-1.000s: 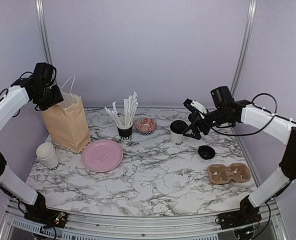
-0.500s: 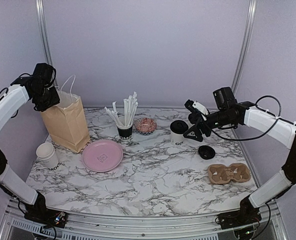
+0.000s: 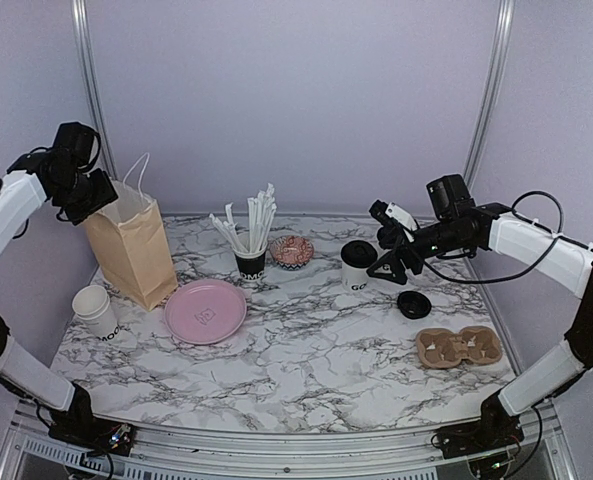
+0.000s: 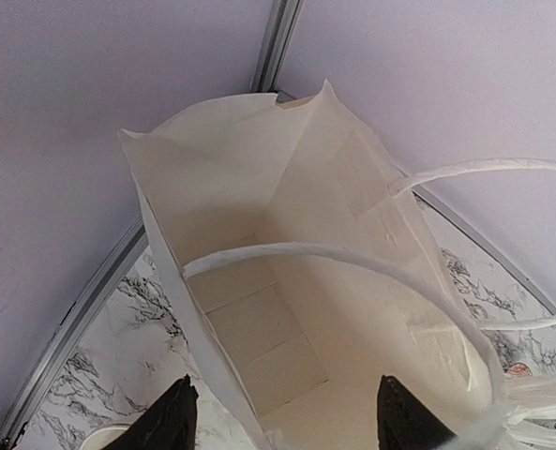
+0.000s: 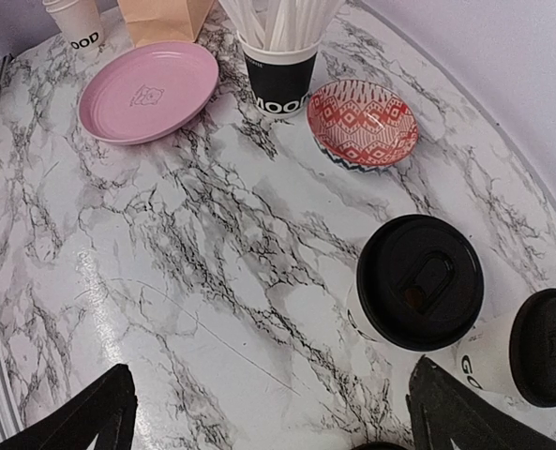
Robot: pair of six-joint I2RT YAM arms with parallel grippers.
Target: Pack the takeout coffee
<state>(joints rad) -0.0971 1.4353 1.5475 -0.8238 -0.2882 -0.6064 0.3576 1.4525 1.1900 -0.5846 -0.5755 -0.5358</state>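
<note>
The takeout coffee (image 3: 357, 264) (image 5: 418, 281), a white paper cup with a black lid, stands at the back right of the marble table. My right gripper (image 3: 384, 256) (image 5: 278, 412) hovers just right of it, jaws wide apart and empty; in the right wrist view the cup lies ahead of the right fingertip (image 5: 446, 403). My left gripper (image 3: 88, 200) (image 4: 287, 422) is open above the mouth of the brown paper bag (image 3: 131, 245) (image 4: 287, 281), with the bag's near wall running between the fingers and nothing held. The bag's inside looks empty.
A second lidded white cup (image 5: 540, 349) shows at the right wrist view's edge. A loose black lid (image 3: 413, 304), a cardboard cup carrier (image 3: 459, 347), a pink plate (image 3: 205, 311), a black cup of straws (image 3: 250, 262), a red patterned bowl (image 3: 292, 251) and stacked white cups (image 3: 96, 310) share the table.
My left gripper has drawn up and to the left at the bag's top, and the bag has shifted slightly left. The right gripper eased a little right of the cup and stayed open.
</note>
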